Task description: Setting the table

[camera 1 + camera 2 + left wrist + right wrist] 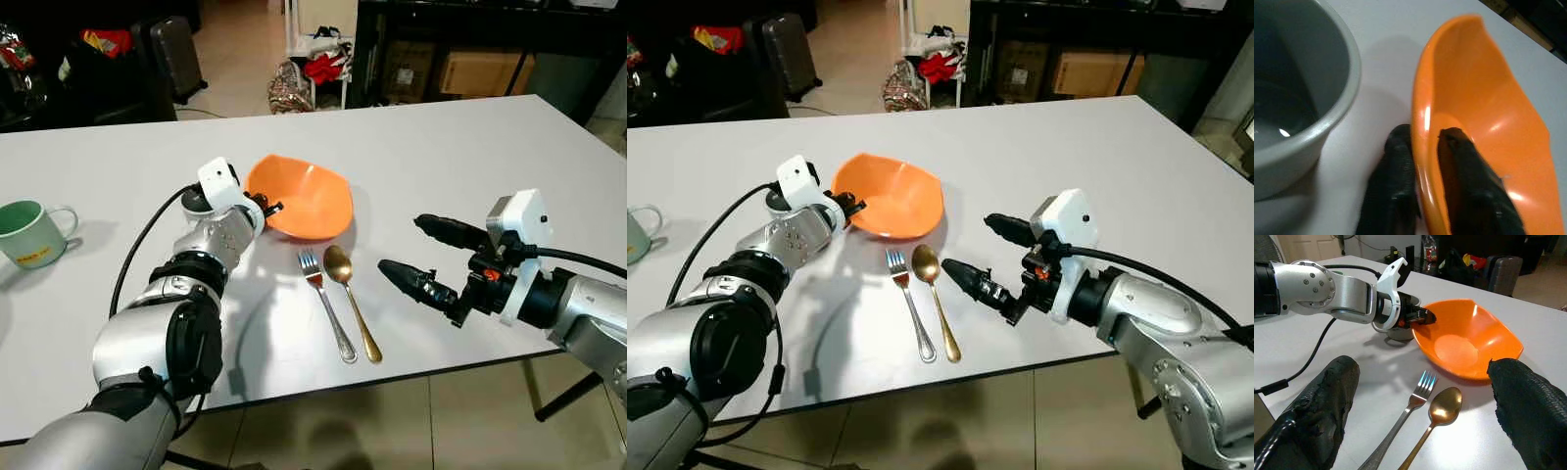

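An orange bowl [306,199] sits mid-table. My left gripper [266,208] is shut on its near-left rim, one finger [1457,161] inside the bowl and the other outside. A silver fork [325,304] and a gold spoon [351,299] lie side by side just in front of the bowl, handles toward the table's front edge. To the right of the spoon my right gripper [400,243] hovers open above the table, holding nothing, its fingers [1327,401] spread wide and pointing toward the cutlery.
A small grey mug [1298,98] stands right beside the orange bowl, under my left wrist. A green mug [31,233] sits at the far left of the white table [490,147]. Beyond the table are a suitcase [176,54], bags and boxes.
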